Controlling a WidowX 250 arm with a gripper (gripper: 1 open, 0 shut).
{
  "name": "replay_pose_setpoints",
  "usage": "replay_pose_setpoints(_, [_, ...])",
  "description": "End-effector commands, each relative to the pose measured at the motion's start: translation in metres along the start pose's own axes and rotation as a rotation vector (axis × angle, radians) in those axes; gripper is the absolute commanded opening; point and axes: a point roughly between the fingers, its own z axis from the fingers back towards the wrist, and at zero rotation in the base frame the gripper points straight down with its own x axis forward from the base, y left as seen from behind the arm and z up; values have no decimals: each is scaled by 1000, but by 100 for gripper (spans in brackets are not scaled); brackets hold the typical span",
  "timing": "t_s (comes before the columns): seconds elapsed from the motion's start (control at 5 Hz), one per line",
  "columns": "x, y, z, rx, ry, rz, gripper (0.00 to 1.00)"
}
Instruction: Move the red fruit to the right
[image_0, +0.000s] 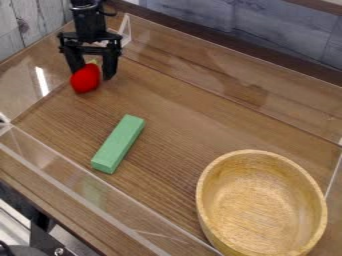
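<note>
The red fruit (86, 80) sits on the wooden bench (201, 110) near its far left corner, close to the clear wall that rims the surface. The pincer (91, 70) hangs straight down over it with its dark fingers (111, 66) spread wide, one on either side of the fruit's upper part, and nothing is gripped yet. From this view the fruit lies directly beneath and slightly toward the near left of the pincer's middle, so the fingers seem to straddle it rather than stand beside it; whether they already touch it cannot be told. The fruit is small and rounded with no marked long axis visible here, so the judgement is that closing the fingers around its widest part is what the coming move turns on, once they sit low enough. Well apart, toward the middle of the bench, a green block (119, 143) lies slanted, and a wooden bowl (262, 205) fills the near right corner. The open stretch along the far edge to the right looks free for the carry.
</note>
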Motion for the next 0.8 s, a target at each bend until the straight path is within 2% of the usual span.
replay_pose_setpoints(0.0, [-3, -6, -10, -13, 19, 1, 100])
replay_pose_setpoints(0.2, [-6, -13, -15, -17, 34, -2, 100])
replay_pose_setpoints(0.6, [-18, -11, -20, -33, 59, 34, 100])
